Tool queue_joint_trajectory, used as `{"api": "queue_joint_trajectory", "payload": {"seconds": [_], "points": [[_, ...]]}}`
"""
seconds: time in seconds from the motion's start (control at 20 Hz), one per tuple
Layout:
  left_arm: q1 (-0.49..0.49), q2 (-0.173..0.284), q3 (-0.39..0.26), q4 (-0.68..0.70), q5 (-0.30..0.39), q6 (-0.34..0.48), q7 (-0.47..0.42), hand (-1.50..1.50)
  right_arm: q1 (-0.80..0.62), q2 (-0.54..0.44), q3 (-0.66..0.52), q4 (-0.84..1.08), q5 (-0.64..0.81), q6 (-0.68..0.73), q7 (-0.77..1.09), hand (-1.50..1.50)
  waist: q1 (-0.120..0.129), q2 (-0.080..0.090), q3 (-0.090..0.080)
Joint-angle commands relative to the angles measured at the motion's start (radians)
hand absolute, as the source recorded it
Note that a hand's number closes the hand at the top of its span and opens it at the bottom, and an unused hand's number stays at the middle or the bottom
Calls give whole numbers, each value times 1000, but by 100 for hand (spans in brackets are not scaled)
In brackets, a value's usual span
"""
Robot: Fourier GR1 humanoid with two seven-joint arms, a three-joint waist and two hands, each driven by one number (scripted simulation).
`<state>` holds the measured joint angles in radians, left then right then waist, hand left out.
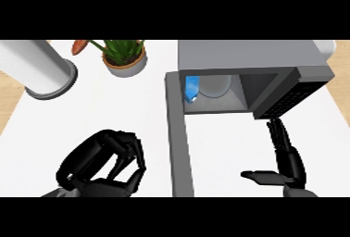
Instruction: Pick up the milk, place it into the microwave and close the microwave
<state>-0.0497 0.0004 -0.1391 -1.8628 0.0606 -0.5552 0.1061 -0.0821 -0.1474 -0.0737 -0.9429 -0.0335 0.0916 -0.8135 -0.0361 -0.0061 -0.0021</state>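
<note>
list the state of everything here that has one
microwave: open, lying milk inside
microwave door: swung wide open
milk: on its side in the cavity, at the left
left hand: fingers curled, holding nothing
right hand: open, fingers straight, below the microwave's control panel
potted plant: upright

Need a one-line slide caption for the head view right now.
Milk sits inside the open microwave, door swung wide; right hand open beside it, left hand curled, empty.
</note>
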Motion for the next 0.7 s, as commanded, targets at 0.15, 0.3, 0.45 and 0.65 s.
{"api": "queue_joint_trajectory", "payload": {"seconds": [0.15, 0.3, 0.45, 0.65], "points": [[-50, 0, -205, 273, -242, 85, -183, 150, 239, -60, 13, -299, -44, 69, 37, -150, 0, 3, 0], [-174, 0, -310, 443, -241, 252, -202, 150, 279, -95, 22, -350, -16, 80, 9, -150, -2, 8, 1], [-154, 0, -408, 539, -287, 362, -315, 150, 346, -136, 19, -512, -53, 123, 78, -150, -4, 6, -1], [-273, 0, -468, 757, -219, 588, -467, 150, 384, -140, 14, -600, -118, 189, 80, -150, -17, 11, -1]]}}
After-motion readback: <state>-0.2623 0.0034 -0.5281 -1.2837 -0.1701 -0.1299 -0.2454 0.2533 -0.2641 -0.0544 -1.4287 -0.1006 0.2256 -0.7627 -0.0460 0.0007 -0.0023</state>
